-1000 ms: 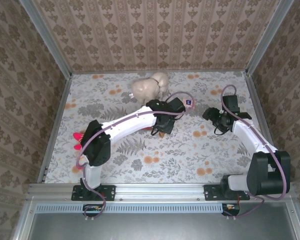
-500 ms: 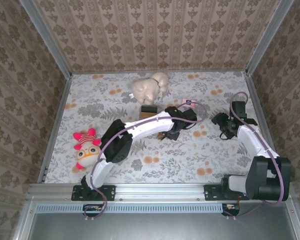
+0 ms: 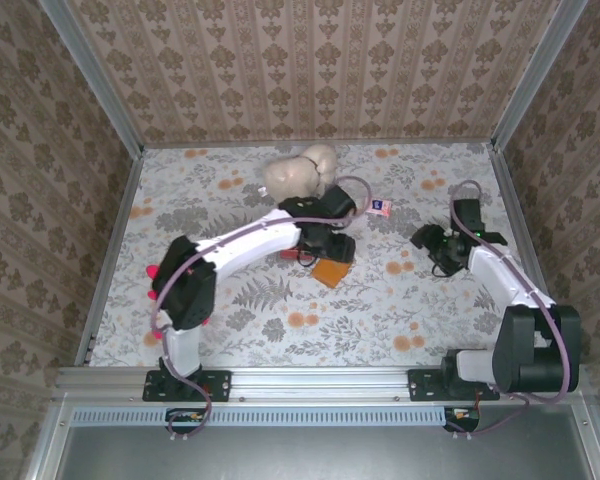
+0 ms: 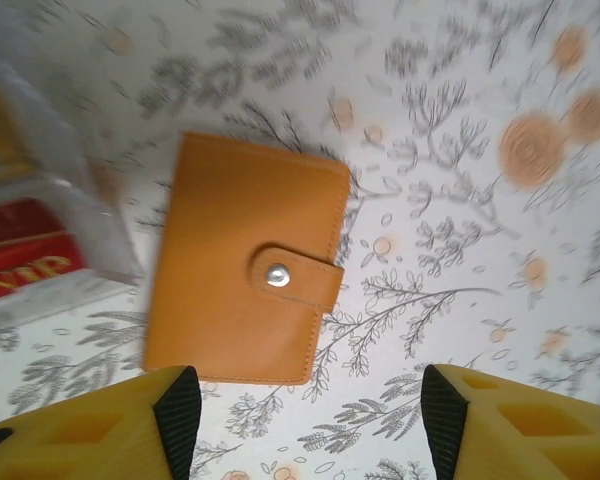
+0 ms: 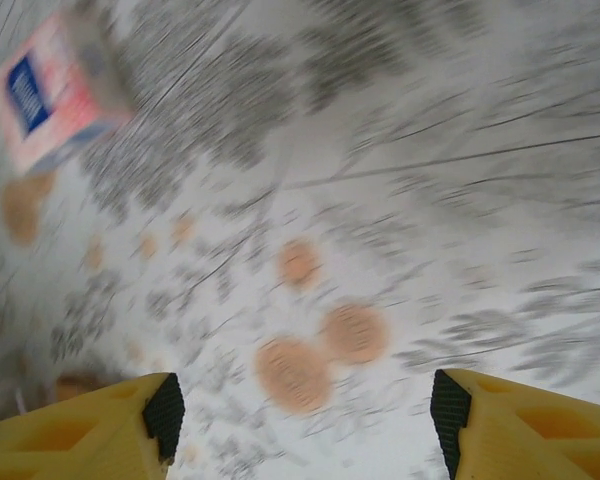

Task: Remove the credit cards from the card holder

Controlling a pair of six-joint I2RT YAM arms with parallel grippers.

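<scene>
The holder (image 4: 245, 270) lies snapped shut, centre-left in the left wrist view, flat on the floral table (image 4: 460, 200). Red cards (image 4: 25, 265) sit at the left edge, perhaps under clear plastic (image 4: 100, 220). The holder looks light, smooth and stiff-faced, so pinch a long edge. Left gripper (image 4: 310, 395) and right gripper (image 5: 305, 410) gape empty. Patterned walls (image 3: 310, 60) enclose the table.

Your enclosure: walls (image 3: 310, 70) on three sides, papered in beige damask with vertical stripes. Your tabletop (image 3: 380, 310): pale floral print, grey foliage, orange blooms. Aluminium posts (image 3: 95, 78) at back corners, aluminium rail (image 3: 320, 383) along near edge. Lighting even, diffuse.
</scene>
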